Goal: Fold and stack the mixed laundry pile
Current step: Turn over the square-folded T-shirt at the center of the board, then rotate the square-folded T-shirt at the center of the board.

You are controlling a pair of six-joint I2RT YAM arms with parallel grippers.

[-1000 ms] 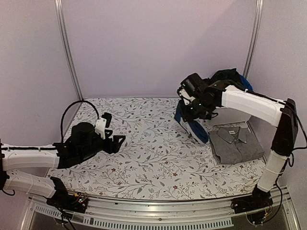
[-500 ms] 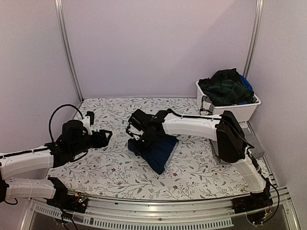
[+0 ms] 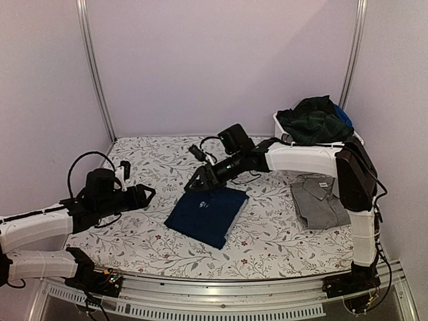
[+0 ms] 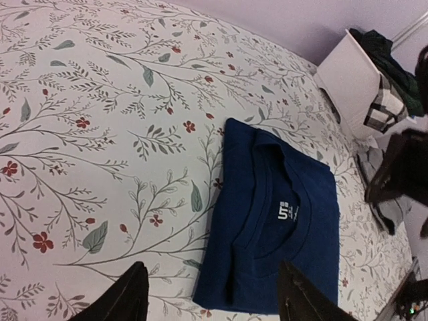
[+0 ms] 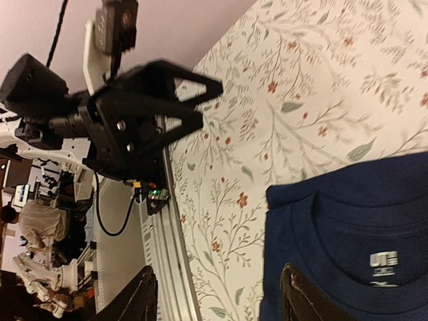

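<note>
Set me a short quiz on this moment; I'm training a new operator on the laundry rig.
1. Where is the navy shirt? A in the white bin; B flat on the table cloth; C draped over an arm.
2. True or false: the right gripper clamps the navy shirt.
3. Which garment tops the white bin?
Key: 1 B. 2 False: its jaws stand open and the shirt lies free. 3 The dark green plaid garment.

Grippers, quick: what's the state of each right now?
Left gripper: open, empty.
Right gripper: open, holding nothing, over the edge of the navy shirt.
</note>
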